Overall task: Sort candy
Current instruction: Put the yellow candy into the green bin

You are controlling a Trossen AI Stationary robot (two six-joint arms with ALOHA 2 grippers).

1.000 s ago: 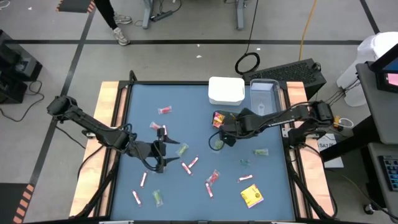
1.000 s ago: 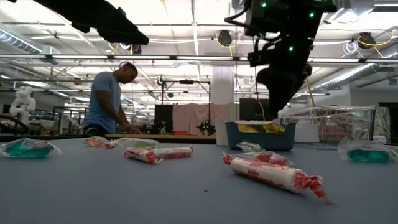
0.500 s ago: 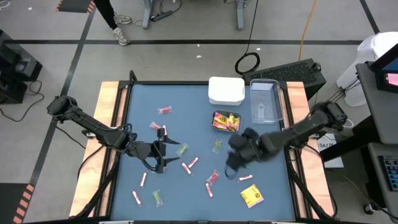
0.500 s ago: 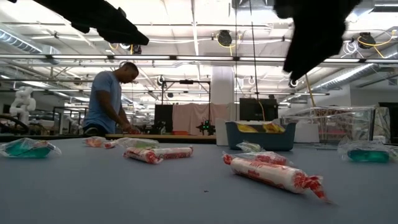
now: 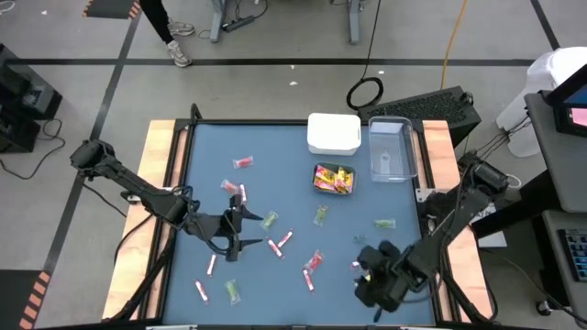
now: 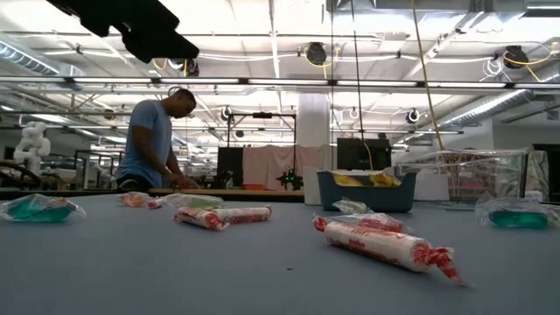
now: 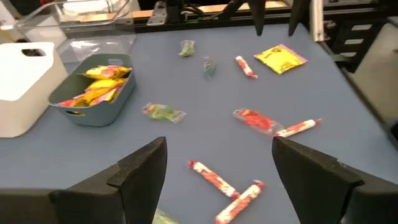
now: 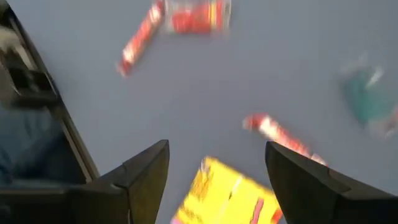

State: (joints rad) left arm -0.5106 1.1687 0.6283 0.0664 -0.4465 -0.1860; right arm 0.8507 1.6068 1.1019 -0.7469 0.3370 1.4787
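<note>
Candy lies scattered on the blue table (image 5: 211,147): pink-white sticks (image 5: 280,242), green pieces (image 5: 320,215) and red pieces (image 5: 242,162). A teal bin (image 5: 318,188) holds yellow packets. My left gripper (image 5: 240,227) hovers open over the table's left middle, nothing between its fingers (image 7: 140,165). My right gripper (image 5: 367,284) hangs open near the front right, above a loose yellow packet (image 8: 227,193) that lies flat on the table; in the high view the arm hides it. A pink-white stick (image 8: 280,137) lies just beyond the packet.
A white container (image 5: 333,133) and a clear container (image 5: 390,148) stand at the far edge, right of centre. Wooden rails (image 5: 156,183) border the table on both sides. A person (image 6: 153,144) stands in the room beyond the table.
My right gripper has swung quickly from beside the teal bin toward the table's near edge, tipping downward and turning about, and now hangs over the yellow packet. It has left the low view. My left gripper has stayed almost in place.
</note>
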